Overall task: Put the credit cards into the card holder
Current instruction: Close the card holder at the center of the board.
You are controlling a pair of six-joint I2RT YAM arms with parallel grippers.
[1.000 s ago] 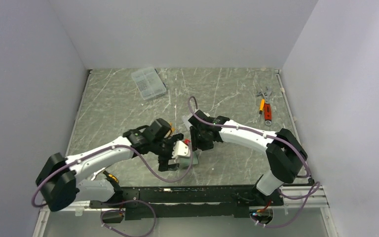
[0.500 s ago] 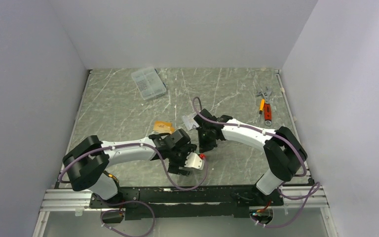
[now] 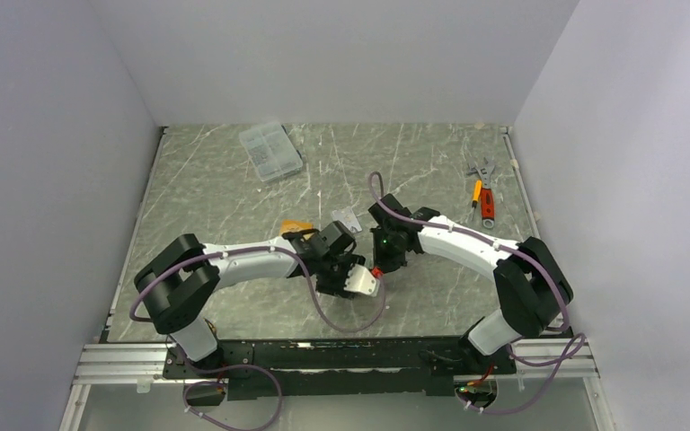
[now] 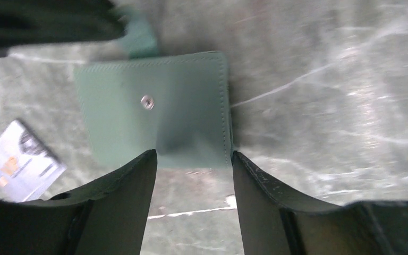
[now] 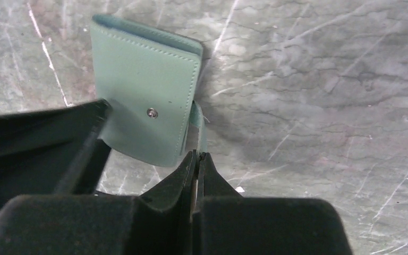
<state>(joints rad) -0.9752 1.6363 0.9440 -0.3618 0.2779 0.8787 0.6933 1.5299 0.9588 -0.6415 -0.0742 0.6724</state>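
Observation:
The grey-green card holder (image 4: 159, 111) lies folded shut on the marble table, its snap stud facing up. My right gripper (image 5: 197, 155) is shut on its snap tab (image 5: 198, 130), which sticks out from the side. My left gripper (image 4: 194, 155) is open, with its fingertips straddling the near right corner of the card holder (image 5: 143, 90). The silvery-white credit card (image 4: 21, 164) lies flat to the left of the holder and shows again as the silvery-white card (image 3: 346, 218). Further left lies the orange-gold credit card (image 3: 295, 227). From above, both grippers hide the holder.
A clear plastic compartment box (image 3: 270, 151) sits at the back left. An orange-handled adjustable wrench (image 3: 482, 199) lies at the back right. Both arms meet at the table's middle, with their purple cables looping over them.
My left arm swung right and forward to the card holder and its jaws narrowed. My right gripper closed on the snap tab and shifted slightly right.

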